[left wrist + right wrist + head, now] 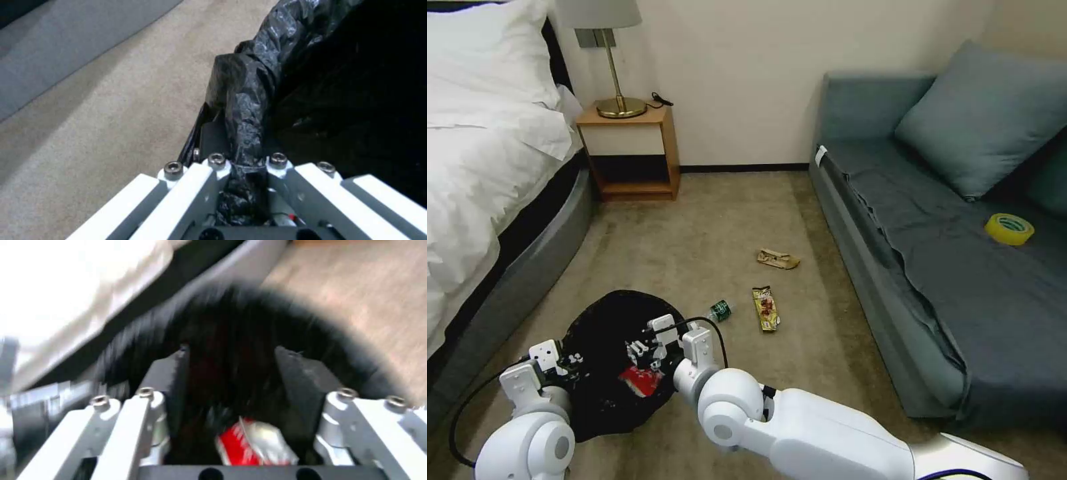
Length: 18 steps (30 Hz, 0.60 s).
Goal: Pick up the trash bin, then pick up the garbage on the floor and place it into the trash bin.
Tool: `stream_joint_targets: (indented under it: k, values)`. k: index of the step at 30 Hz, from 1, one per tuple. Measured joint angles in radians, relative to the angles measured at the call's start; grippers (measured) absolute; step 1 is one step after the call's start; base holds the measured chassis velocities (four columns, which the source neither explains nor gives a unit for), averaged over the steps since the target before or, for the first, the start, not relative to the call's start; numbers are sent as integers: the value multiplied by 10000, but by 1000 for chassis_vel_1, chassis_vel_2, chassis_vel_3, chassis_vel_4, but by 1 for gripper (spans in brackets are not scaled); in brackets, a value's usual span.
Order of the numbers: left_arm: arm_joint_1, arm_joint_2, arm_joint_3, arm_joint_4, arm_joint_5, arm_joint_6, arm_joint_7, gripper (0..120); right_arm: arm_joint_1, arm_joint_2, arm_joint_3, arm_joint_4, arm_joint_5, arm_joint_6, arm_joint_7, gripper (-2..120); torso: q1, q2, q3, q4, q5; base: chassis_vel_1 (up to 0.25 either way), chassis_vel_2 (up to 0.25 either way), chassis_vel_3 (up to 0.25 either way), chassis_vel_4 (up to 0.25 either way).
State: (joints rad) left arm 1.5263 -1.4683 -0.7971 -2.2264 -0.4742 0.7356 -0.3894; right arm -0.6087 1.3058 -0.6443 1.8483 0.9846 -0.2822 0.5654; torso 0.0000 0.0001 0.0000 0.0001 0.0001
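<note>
Left claw (242,173) clamped tight on bag-lined rim of trash bin (602,320), bin low at robot's left front, beside the bed (487,167). Right claw (231,383) over bin mouth, fingers spread wide, gripping nothing. Red-and-white wrapper (256,445) loose between its fingers, inside bin. On carpet to the right of the bin: clear bottle (719,311) just beside rim, brown-gold wrapper (766,309) near it, tan wrapper (778,259) farther off, toward sofa (934,267).
</note>
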Motion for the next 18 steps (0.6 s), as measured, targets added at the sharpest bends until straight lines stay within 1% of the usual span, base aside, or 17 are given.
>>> stream_joint_targets:
  k: [2, 4, 5, 6, 7, 8, 10, 11, 13, 15, 16, 17, 18]
  values:
    - [-4, 19, -20, 2, 0, 0, 1, 2, -37, -264, 844, 285, -446, 45, -130, 64, 0, -1, 0, 2, 1, 0, 0, 0, 0]
    - [-6, 39, -56, 15, 0, 0, 0, 2, -271, -834, 1948, 597, -1405, 146, -506, 74, 0, -1, 0, 3, 3, 0, 0, 0, 0]
    - [-6, 39, -56, 15, 0, 0, 0, 2, -271, -834, 1948, 597, -1405, 146, -506, 74, 0, -1, 0, 3, 3, 0, 0, 0, 0]
    - [-9, 47, -67, 16, 1, 0, -1, 2, -458, -1184, 2476, 740, -2018, 245, -749, 77, 0, 0, 0, 2, 3, 0, 0, 0, 0]
    - [-16, 50, -74, 17, -3, 0, 2, 2, -842, -1703, 3238, 976, -2825, 441, -1111, 82, 0, -1, 1, 2, 4, 0, 0, 0, 0]
    - [-22, 56, -85, 17, -3, 0, 0, 2, -1265, -2101, 3909, 1201, -3401, 615, -1365, 87, 0, -1, 0, -5, 1, 0, 0, 0, 0]
    - [-68, 70, -90, 51, -6, 0, 6, 2, -2641, -2821, 5403, 1968, -4554, 1015, -1651, 95, 0, 0, 0, -11, 6, 0, 0, 0, 0]
    - [-68, 70, -90, 51, -6, 0, 6, 2, -2641, -2821, 5403, 1968, -4554, 1015, -1651, 95, 0, 0, 0, -11, 6, 0, 0, 0, 0]
    - [-111, 85, -95, 137, -9, 0, 17, 2, -3917, -3067, 6553, 2643, -5308, 1321, -1574, 99, 0, 0, 0, -7, 4, 0, 0, 0, 0]
    - [-150, 93, -117, 210, -3, 0, 16, 2, -5078, -2996, 7518, 3165, -6019, 1517, -1478, 100, 0, 0, 0, -3, 2, 0, 0, 0, 0]
    - [-150, 93, -117, 210, -3, 0, 16, 2, -5078, -2996, 7518, 3165, -6019, 1517, -1478, 100, 0, 0, 0, -3, 2, 0, 0, 0, 0]
    - [-180, 94, -132, 245, -1, 0, 16, 2, -5994, -2743, 8107, 3496, -6729, 1731, -1445, 100, -1, 0, -1, -1, 2, 0, 0, 0, 0]
    - [-207, 94, -147, 261, 0, 0, 19, 2, -6574, -2480, 8443, 3684, -7250, 1830, -1421, 100, 0, 0, -1, -3, 2, 0, 0, 0, 0]
